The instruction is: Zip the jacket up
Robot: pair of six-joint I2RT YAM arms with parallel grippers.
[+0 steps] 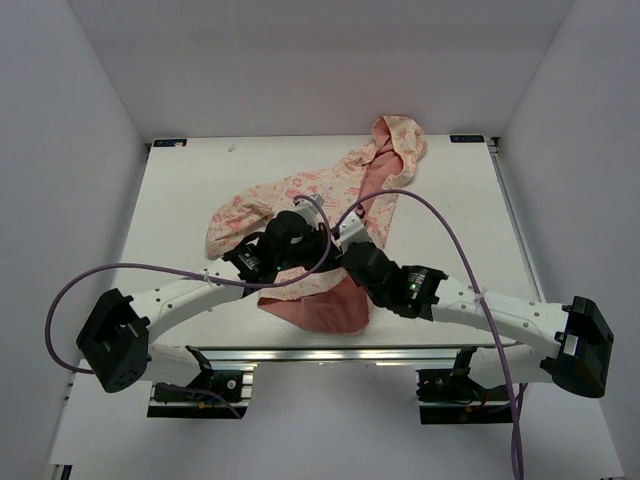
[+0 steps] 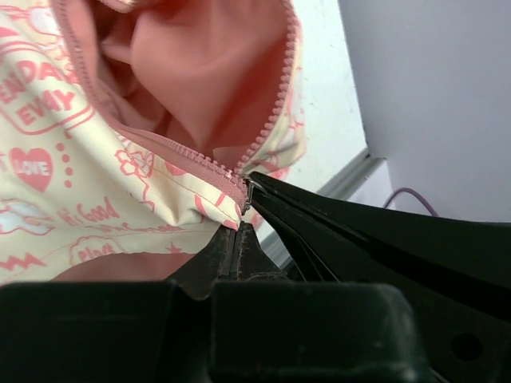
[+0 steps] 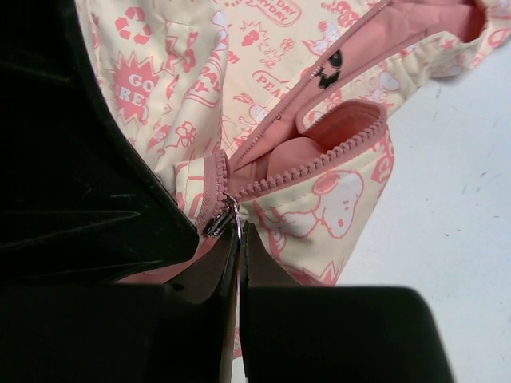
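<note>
**A:** What are the claws doing?

**B:** The left gripper (image 2: 239,233) is pinched tight on the bottom end of the pink zipper strip. The right gripper (image 3: 238,233) sits right against it, jaws closed on the small metal zipper pull (image 3: 224,217).

**A:** And the zipper itself?

**B:** The slider sits at the very bottom. Above it the two rows of zipper teeth (image 2: 275,112) spread apart, showing the salmon lining (image 2: 207,72) between them.

**A:** Where is the jacket?

**B:** The jacket (image 1: 330,185), cream with pink cartoon print, lies crumpled in the middle of the white table (image 1: 450,220). Its hood (image 1: 400,140) points toward the far edge. Its lower part is bunched under both claws, which meet over it from either side, near the table's middle.
</note>
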